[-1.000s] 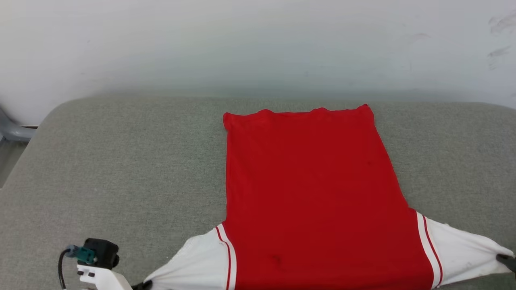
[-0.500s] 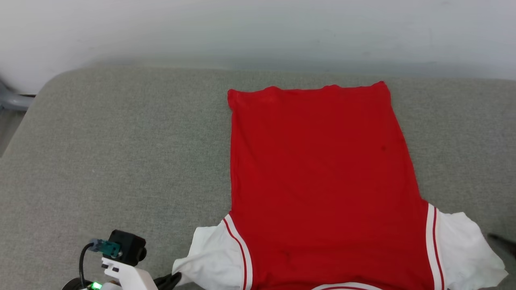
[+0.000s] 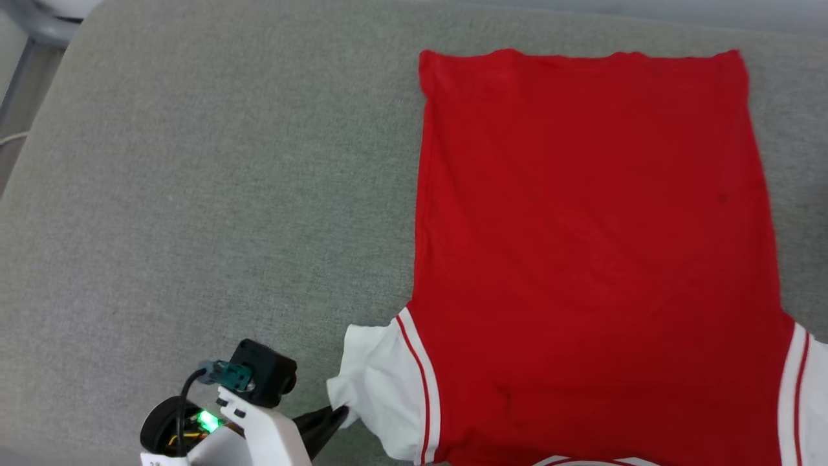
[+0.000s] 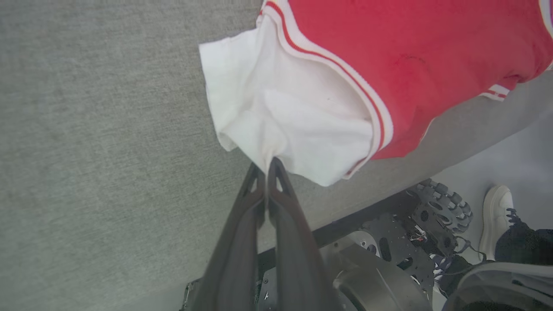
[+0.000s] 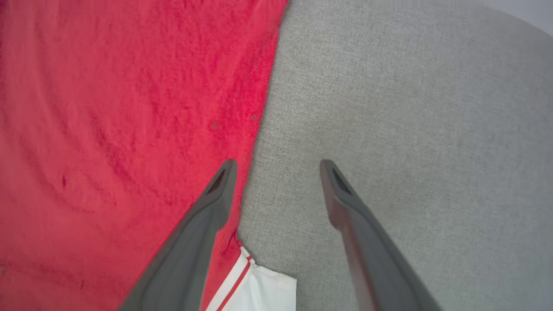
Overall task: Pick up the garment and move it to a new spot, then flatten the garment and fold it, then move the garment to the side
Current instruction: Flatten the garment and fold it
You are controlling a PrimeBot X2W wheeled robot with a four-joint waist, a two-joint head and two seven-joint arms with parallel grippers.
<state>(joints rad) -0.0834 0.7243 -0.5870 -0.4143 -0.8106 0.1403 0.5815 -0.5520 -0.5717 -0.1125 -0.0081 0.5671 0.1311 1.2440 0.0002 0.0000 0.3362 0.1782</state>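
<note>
The garment [image 3: 582,246], a red jersey with white striped sleeves, lies spread flat on the grey cushion, plain side up, hem toward the far edge. My left gripper [image 3: 336,414] at the lower left is shut on the edge of the white left sleeve [image 4: 276,112]; in the left wrist view my left gripper [image 4: 267,166] pinches that sleeve's hem. In the right wrist view my right gripper [image 5: 278,166] stands open above the garment's [image 5: 121,121] right edge, one finger over the red cloth, the other over bare cushion, with the white right sleeve [image 5: 263,289] below.
The grey cushioned surface [image 3: 194,194] stretches wide to the left of the garment. Its near edge drops to the robot's wheeled base [image 4: 436,207], and a person's white shoe [image 4: 494,216] stands on the floor beside it. A grey frame piece [image 3: 32,26] sits at the far left corner.
The head camera has tilted down, shifting the scene. My right gripper has let go of the right sleeve and opened; that sleeve has slackened. The left gripper keeps its hold on the left sleeve.
</note>
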